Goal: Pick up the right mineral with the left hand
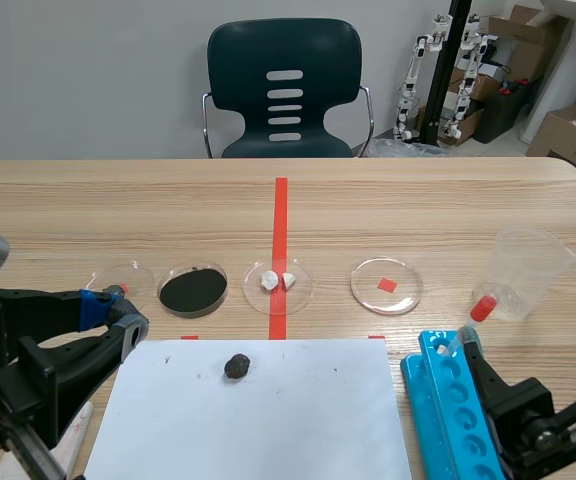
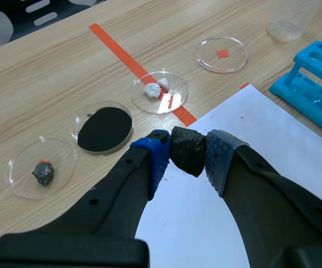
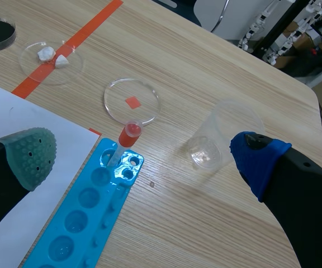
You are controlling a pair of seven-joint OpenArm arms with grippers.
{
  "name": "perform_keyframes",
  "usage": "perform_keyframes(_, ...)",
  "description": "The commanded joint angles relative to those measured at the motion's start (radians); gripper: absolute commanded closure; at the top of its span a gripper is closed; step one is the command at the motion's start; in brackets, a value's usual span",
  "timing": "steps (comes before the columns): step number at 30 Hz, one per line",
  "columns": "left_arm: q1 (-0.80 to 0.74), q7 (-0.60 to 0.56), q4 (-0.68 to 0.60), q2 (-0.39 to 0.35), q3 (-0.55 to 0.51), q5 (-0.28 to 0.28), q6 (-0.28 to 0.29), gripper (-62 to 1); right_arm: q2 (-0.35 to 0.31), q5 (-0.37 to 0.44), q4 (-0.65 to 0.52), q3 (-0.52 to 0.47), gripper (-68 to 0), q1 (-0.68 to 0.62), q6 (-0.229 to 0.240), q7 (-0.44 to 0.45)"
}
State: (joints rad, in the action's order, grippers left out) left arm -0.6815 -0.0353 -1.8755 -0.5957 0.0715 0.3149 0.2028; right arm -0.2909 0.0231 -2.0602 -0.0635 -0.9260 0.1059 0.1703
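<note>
Status: pickup made.

Locate the mineral (image 1: 236,366) between the left gripper's fingers in the scene view. Expect it, in the left wrist view, to fill the narrow gap between the pads (image 2: 159,155), gripped between the tips. Read this as held, not just lined up. Take the left jaws as parted a little and pinching the mineral, as far as can be judged.

Note the right gripper (image 3: 144,155) spread wide, holding nothing, above the rack (image 3: 88,206), well apart from the mineral.

Judged done: approach, alignment, grip and lift.

Judged left:
- Keep the pads closed on the mineral.

Check contact on both sides while holding. Irregular lump, likely to twist.
</note>
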Motion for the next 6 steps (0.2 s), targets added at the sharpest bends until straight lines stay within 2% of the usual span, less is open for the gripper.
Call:
perform_keyframes(1,0.006,-0.021,-0.018,0.005,0.006,0.01,-0.001,-11.1,0.0,0.007,-0.018,-0.003,-67.9,0.002,-0.003,0.011)
perform_keyframes(6,0.006,-0.021,-0.018,0.005,0.006,0.01,-0.001,-11.1,0.0,0.007,-0.018,-0.003,-67.9,0.002,-0.003,0.011)
